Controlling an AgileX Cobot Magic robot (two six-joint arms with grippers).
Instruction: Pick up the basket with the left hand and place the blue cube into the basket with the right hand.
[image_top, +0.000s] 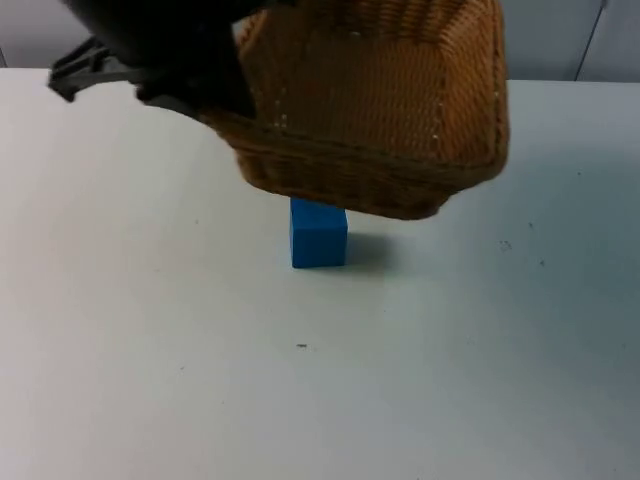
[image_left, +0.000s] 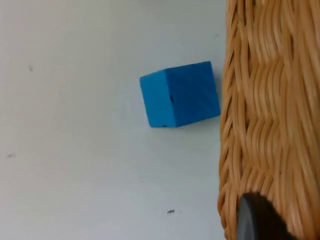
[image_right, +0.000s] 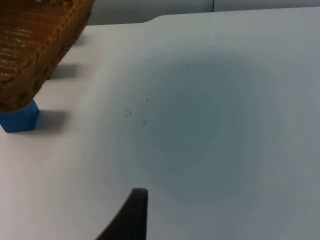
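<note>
The woven brown basket (image_top: 380, 90) hangs in the air above the table, tilted, with my left gripper (image_top: 205, 95) shut on its left rim. In the left wrist view the basket's wicker wall (image_left: 270, 110) runs alongside a black fingertip (image_left: 255, 222). The blue cube (image_top: 319, 236) rests on the white table just below the basket's front edge, and it also appears in the left wrist view (image_left: 180, 95) beside the basket. My right gripper (image_right: 136, 212) waits over bare table well to the right of the cube (image_right: 20, 119).
The white table (image_top: 150, 350) spreads in front of the cube and to both sides. A grey partition wall (image_top: 570, 40) closes off the far edge. Small dark specks (image_top: 301, 346) dot the surface.
</note>
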